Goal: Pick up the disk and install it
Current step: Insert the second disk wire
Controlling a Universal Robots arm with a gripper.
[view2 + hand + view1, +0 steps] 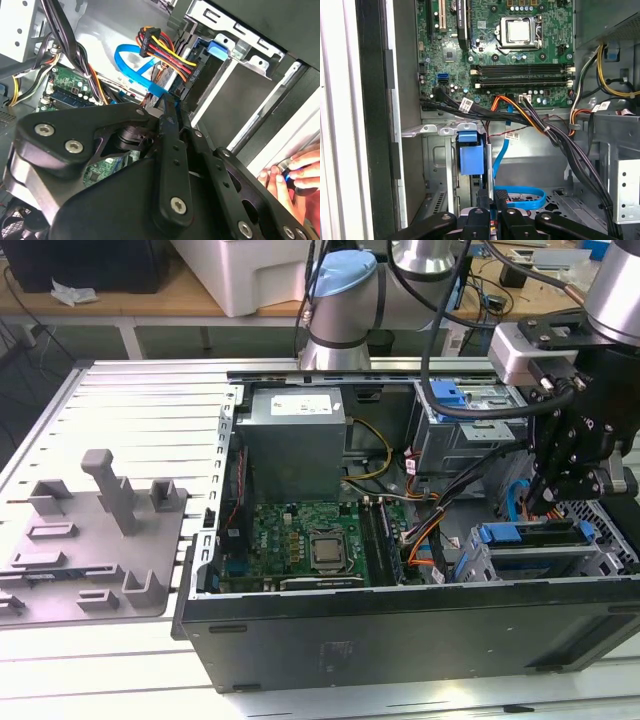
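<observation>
Exterior view, case: I see an open black tower computer case (400,635) lying on a ribbed light-grey metal surface (140,410), its green motherboard (300,545) exposed.
Exterior view, tool: my black two-finger tool (562,488) hangs at about 3 o'clock of the frame, over the silver metal drive cage (530,560) in the case's corner.
Exterior view, disk: a flat piece with a blue plastic carrier rail (530,534) lies in the top of that cage, just below the tool tips; I take it for the disk, seated in the cage.
Exterior view, extras: a grey moulded plastic fixture tray (90,540) sits on the surface at 9 o'clock, close beside the case.
Second wrist view, tool: the black fingers (169,150) stand pressed together edge to edge, nothing between them that I can see.
Second wrist view, wiring: a flat blue data cable (131,62) and a bundle of red, yellow and black power wires (165,50) lie beyond the fingertips.
Second wrist view, person: hands hold a small object beyond the case's outer edge.
First wrist view, latch: a blue plastic latch bracket (470,152) stands on the cage just past the tool tips (492,197).
</observation>
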